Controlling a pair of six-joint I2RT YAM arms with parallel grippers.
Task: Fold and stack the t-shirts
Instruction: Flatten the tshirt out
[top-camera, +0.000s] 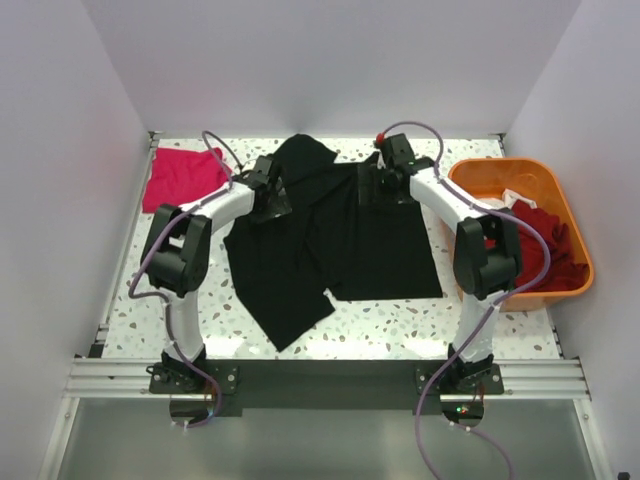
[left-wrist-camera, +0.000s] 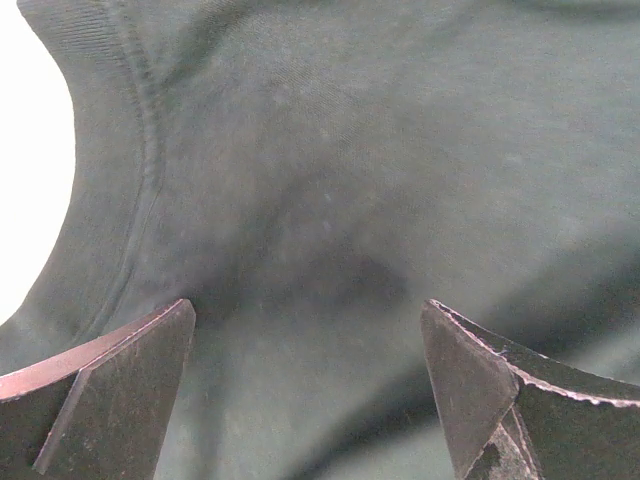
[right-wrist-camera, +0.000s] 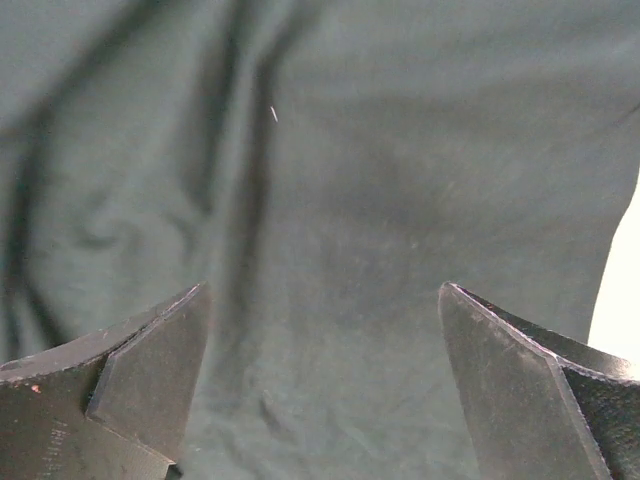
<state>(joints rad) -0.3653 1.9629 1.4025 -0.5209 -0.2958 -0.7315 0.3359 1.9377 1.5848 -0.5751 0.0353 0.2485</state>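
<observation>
A black t-shirt (top-camera: 340, 250) lies spread on the speckled table, with one part folded over toward the lower left. My left gripper (top-camera: 272, 203) hovers open over its upper left part. My right gripper (top-camera: 370, 186) hovers open over its upper right part. In the left wrist view dark cloth (left-wrist-camera: 380, 170) fills the frame, a ribbed collar edge (left-wrist-camera: 140, 150) runs at the left, and the left gripper (left-wrist-camera: 308, 318) has nothing between its fingers. In the right wrist view wrinkled dark cloth (right-wrist-camera: 400, 160) lies under the empty right gripper (right-wrist-camera: 322, 292). A folded pink-red t-shirt (top-camera: 183, 176) lies at the far left.
An orange plastic tub (top-camera: 500, 176) stands at the right edge, holding a dark red shirt (top-camera: 552, 250) and a bit of white cloth (top-camera: 515, 197). White walls close in the table on three sides. A metal rail (top-camera: 320, 378) carries both arm bases at the near edge.
</observation>
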